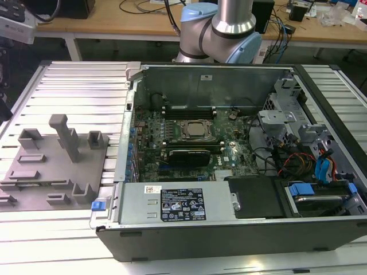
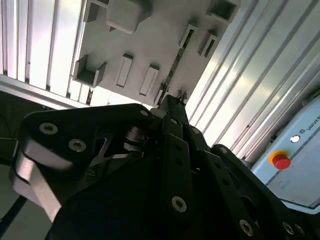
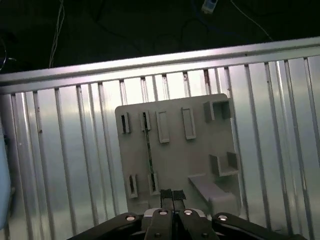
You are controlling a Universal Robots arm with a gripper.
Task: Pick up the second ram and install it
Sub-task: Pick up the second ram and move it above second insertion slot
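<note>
The second ram (image 3: 148,155) stands on edge in a slot of the grey holder plate (image 3: 200,150), seen as a thin dark strip. In the second wrist view the ram (image 2: 177,56) is the same narrow line across the plate (image 2: 145,45). My gripper (image 3: 172,194) hangs well above the plate, its black fingertips (image 2: 172,100) pressed together with nothing between them. The tips sit just off the near end of the strip. In the exterior view the holder plate (image 1: 40,183) lies on the ribbed table to the left of the open computer case (image 1: 229,229).
Inside the case are the motherboard with the silver processor (image 1: 196,130), memory slots (image 1: 189,112) beside it and a black card (image 1: 186,156). The arm's body (image 1: 229,23) rises behind the case. A box with a red button (image 2: 281,161) stands past the ribbed aluminium table (image 3: 60,150).
</note>
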